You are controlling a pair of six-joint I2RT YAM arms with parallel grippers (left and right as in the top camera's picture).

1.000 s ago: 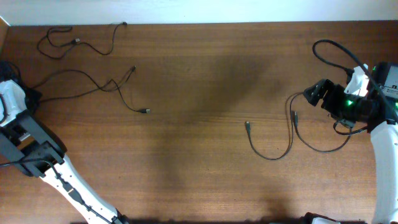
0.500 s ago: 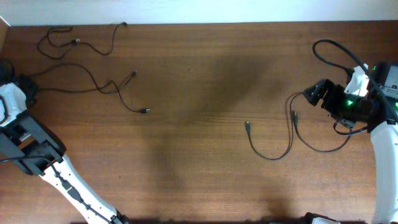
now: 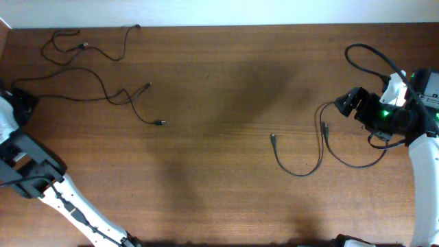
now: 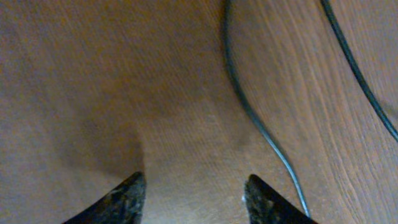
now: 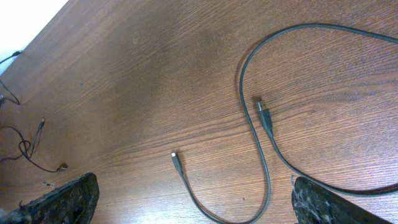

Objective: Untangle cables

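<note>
thin black plug-ended cables [image 3: 122, 94] lie top-left; one strand [image 4: 249, 106], long axis l-r, ends at your left gripper [image 4: 196, 200]: spread, empty, strand just beside one fingertip [image 4: 264, 199]. right gripper [image 5: 193, 193] spread wide, empty, near a separate black cable loop [image 3: 300, 174].
</note>
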